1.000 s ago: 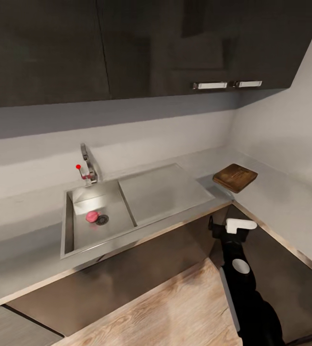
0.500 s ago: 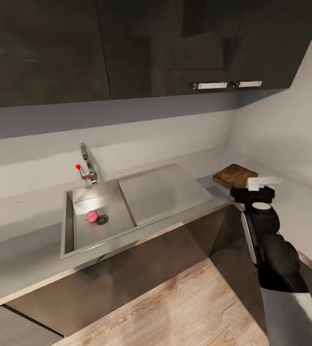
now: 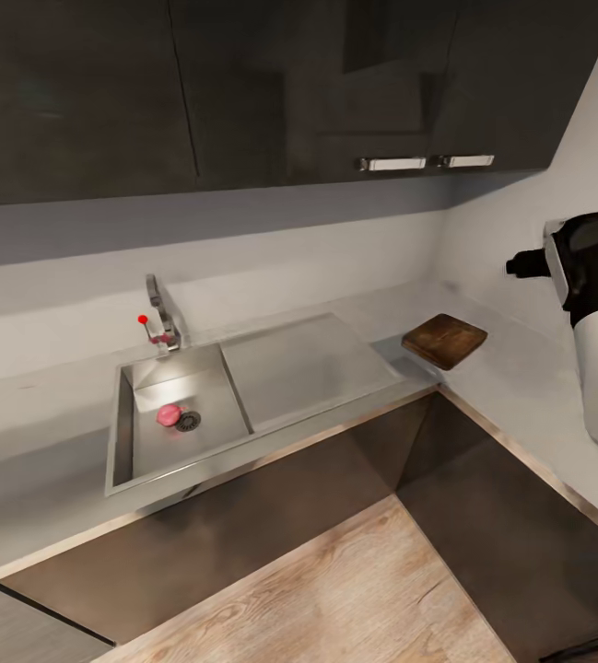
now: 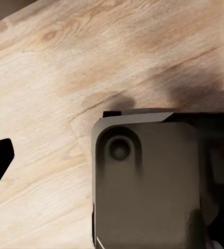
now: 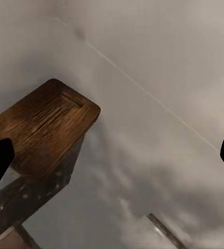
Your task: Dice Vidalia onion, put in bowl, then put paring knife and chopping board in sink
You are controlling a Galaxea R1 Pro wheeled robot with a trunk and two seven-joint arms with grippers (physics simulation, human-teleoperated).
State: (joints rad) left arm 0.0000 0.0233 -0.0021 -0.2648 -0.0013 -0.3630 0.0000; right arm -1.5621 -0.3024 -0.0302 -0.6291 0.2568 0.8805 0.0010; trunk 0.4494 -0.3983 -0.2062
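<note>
1. Rectangular grey steel sink is set in the long matte grey countertop; a small pink round onion lies touching its drain.
2. Dark brown wooden chopping board is laid in the corner, just back from the edge, long axis diagonal.
3. Right gripper is held above the board, jaws spread wide.
4. Left gripper's jaw state cannot be told.

Corner kitchen, dim and grey

Glossy dark wall cabinets fill the frame's top; a pale grey wall sits mid-frame, light wood-plank floor at the bottom.
</note>
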